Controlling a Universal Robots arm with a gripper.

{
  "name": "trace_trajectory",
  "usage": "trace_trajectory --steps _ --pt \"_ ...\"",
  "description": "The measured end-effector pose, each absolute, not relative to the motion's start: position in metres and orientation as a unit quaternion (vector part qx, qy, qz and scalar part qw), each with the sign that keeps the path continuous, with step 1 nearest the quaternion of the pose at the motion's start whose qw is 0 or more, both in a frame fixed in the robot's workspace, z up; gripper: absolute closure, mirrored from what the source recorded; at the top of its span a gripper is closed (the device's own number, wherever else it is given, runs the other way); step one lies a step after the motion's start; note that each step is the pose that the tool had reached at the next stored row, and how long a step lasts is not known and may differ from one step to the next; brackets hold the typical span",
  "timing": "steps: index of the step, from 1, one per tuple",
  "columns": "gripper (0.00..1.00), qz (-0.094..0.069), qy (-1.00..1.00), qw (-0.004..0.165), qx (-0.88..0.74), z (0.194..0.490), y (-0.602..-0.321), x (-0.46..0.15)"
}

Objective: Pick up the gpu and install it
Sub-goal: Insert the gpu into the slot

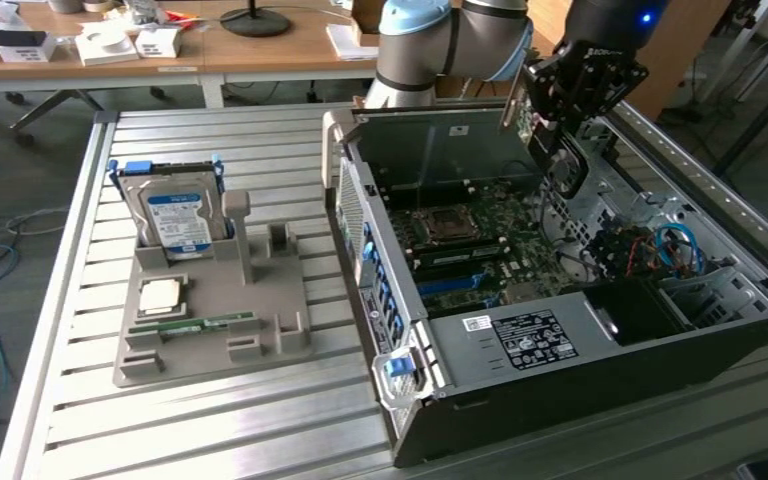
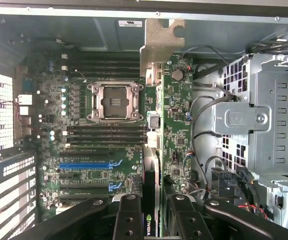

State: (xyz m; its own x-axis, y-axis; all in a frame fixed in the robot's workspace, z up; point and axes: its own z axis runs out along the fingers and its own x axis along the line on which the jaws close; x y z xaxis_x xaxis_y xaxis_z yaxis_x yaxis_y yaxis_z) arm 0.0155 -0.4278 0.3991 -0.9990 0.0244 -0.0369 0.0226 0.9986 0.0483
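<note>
Now the gpu [image 2: 158, 42] is held edge-on, gripped between the fingers [image 2: 129, 217] of the gripper [image 2: 151, 212], and is poised inside the open case [image 1: 518, 345], above the motherboard [image 2: 84, 150].

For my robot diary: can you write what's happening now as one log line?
gripper shut on card | card over open computer case | not plugged in yet

The gpu [image 2: 150, 197] bears a green NVIDIA logo [image 2: 146, 223] on its edge.
</note>
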Motion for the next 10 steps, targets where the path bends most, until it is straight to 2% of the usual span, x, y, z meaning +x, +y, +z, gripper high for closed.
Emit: trace_trajectory --steps 10 --pt "0.74 0.024 0.999 0.018 -0.011 0.3988 -0.4277 0.0156"
